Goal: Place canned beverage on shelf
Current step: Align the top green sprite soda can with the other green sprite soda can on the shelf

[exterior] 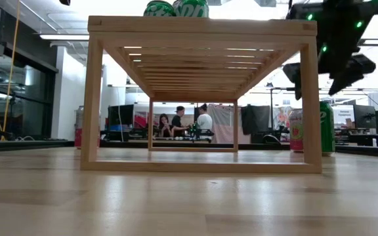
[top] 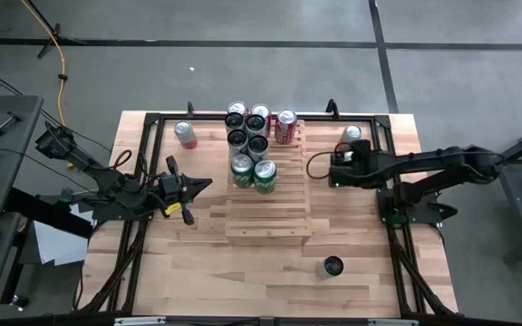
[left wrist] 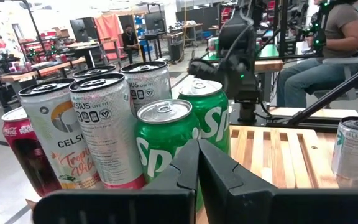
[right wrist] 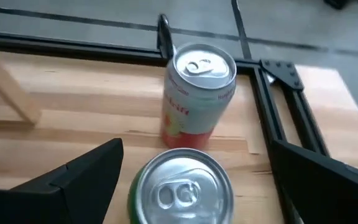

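The shelf (top: pixel 270 213) is a light-wood slatted rack in the middle of the table, and its far half carries several cans. The nearest of these are two green Sprite cans (top: pixel 254 172). My left gripper (top: pixel 205 185) hovers shut at the shelf's left side, pointing level at the Sprite cans (left wrist: pixel 166 140) without touching them. My right gripper (right wrist: pixel 197 186) is open at the table's far right, tilted down. Its fingers are still above a green can (right wrist: pixel 182 190) that is upright on the table. A white-and-pink can (right wrist: pixel 197 93) stands just beyond the green one.
A pink can (top: pixel 186 134) stands on the table far left of the shelf. A lone can (top: pixel 332 266) stands near the table's front right. The black table frame (right wrist: pixel 278 74) runs close behind the right-hand cans. People sit in the room beyond the table.
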Controlling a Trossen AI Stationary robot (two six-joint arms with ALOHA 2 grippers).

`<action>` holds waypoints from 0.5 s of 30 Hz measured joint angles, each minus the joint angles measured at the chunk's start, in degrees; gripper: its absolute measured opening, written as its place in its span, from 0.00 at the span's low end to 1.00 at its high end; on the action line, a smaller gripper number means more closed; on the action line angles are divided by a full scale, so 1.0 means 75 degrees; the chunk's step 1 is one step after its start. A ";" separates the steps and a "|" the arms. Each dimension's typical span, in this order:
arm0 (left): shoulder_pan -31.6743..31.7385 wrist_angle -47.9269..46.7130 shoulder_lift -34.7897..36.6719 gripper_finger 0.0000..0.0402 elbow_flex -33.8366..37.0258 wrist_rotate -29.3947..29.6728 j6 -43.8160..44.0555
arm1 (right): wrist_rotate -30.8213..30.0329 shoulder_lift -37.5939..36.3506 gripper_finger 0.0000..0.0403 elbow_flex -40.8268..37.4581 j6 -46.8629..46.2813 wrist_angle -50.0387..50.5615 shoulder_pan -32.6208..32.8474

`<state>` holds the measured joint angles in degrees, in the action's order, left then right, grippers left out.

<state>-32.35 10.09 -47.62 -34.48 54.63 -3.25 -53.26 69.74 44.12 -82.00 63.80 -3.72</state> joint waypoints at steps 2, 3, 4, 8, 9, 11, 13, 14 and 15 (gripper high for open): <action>-0.0001 0.0000 0.0000 0.00 0.0000 0.0001 0.0000 | 0.0057 -0.0021 0.97 -0.0208 0.0108 -0.0334 -0.0230; -0.0001 0.0000 0.0000 0.00 0.0000 0.0001 0.0000 | 0.0095 -0.0027 0.97 -0.0287 0.0115 -0.0442 -0.0333; 0.0000 -0.0002 0.0000 0.00 0.0000 0.0001 0.0001 | 0.0171 -0.0027 0.97 -0.0354 0.0122 -0.0573 -0.0438; 0.0001 -0.0003 0.0000 0.00 0.0000 0.0001 0.0003 | 0.0402 -0.0027 0.97 -0.0545 0.0311 -0.1038 -0.0673; -0.0001 -0.0003 0.0000 0.00 0.0000 0.0001 0.0003 | 0.0456 -0.0027 0.97 -0.0578 0.0339 -0.1120 -0.0715; 0.0000 -0.0003 0.0000 0.00 0.0000 0.0001 0.0003 | 0.0606 -0.0027 0.97 -0.0652 0.0339 -0.1317 -0.0790; 0.0000 0.0000 0.0000 0.00 0.0000 0.0001 0.0003 | 0.0795 -0.0027 0.97 -0.0712 0.0410 -0.1509 -0.0868; 0.0002 0.0000 0.0000 0.00 0.0000 0.0001 0.0003 | 0.0906 -0.0027 0.97 -0.0749 0.0499 -0.1612 -0.0918; 0.0001 -0.0002 0.0000 0.00 0.0000 0.0001 0.0004 | 0.1032 -0.0027 0.97 -0.0765 0.0591 -0.1639 -0.0968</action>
<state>-32.35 10.07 -47.62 -34.48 54.63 -3.21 -45.51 69.54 38.38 -77.56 51.51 -10.98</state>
